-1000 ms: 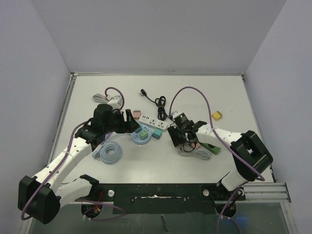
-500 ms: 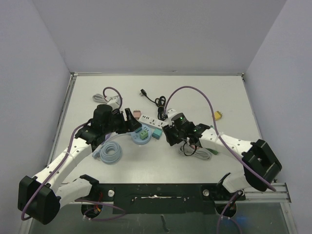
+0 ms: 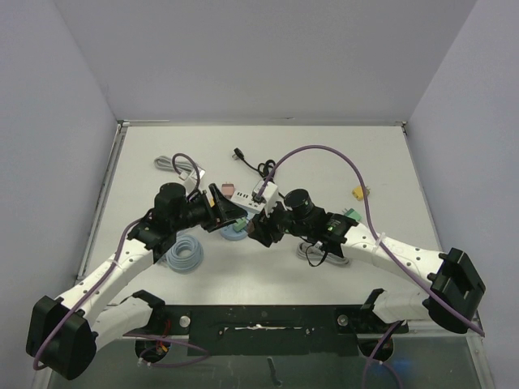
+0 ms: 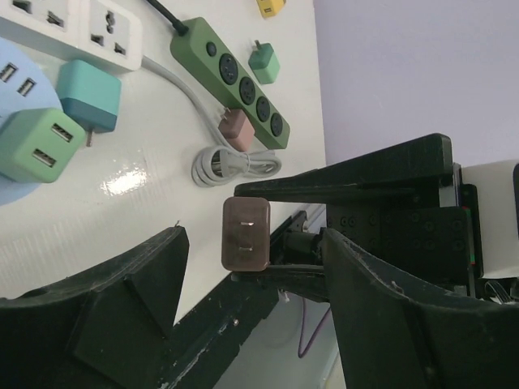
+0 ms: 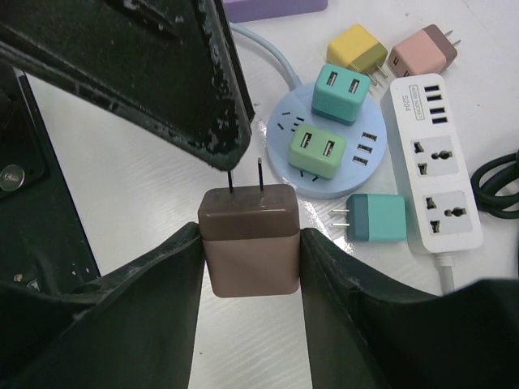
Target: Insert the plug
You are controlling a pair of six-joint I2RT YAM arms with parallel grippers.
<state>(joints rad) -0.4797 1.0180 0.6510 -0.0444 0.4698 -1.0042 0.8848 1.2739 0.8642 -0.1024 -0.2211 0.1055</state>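
The right gripper [image 3: 263,229] is clamped on the brown two-prong plug [image 5: 250,243] at the centre of the right wrist view, prongs just beside the spread-open left gripper [image 3: 227,209], so contact there could twist the plug off-axis before insertion.

The left hand [image 3: 220,207] crowds the brown plug [image 5: 249,243] (prongs almost touching).

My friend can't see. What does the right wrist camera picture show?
The right gripper pinches a brown plug, its two prongs pointing away from the camera. Beyond it, on the table, lie a round blue outlet hub with two green chargers plugged in and a white power strip.
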